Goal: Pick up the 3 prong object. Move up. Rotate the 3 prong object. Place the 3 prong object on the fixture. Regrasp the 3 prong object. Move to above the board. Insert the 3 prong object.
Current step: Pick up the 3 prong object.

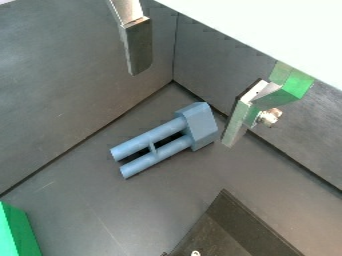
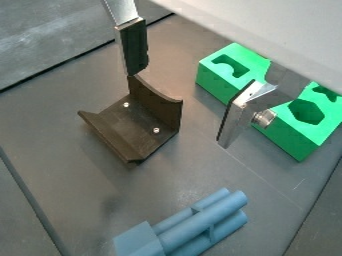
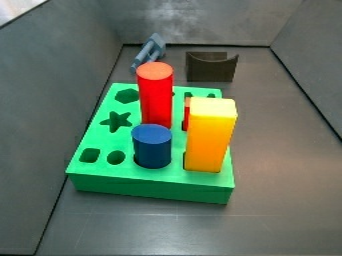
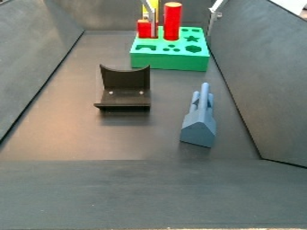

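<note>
The 3 prong object (image 1: 167,140) is blue-grey, with a block head and parallel prongs, and lies flat on the dark floor. It shows in both wrist views (image 2: 187,228) and both side views (image 3: 147,50) (image 4: 200,115). My gripper (image 1: 186,105) hangs open and empty well above the floor, its silver fingers wide apart. In a wrist view the gripper (image 2: 181,106) is over the floor between the fixture (image 2: 131,125) and the green board (image 2: 234,72). The fixture also stands in both side views (image 3: 210,66) (image 4: 124,87).
The green board (image 3: 120,150) carries a red cylinder (image 3: 155,92), a yellow block (image 3: 210,133) and a blue cylinder (image 3: 151,146). Grey walls close in the floor on all sides (image 4: 240,54). The object lies near a wall corner.
</note>
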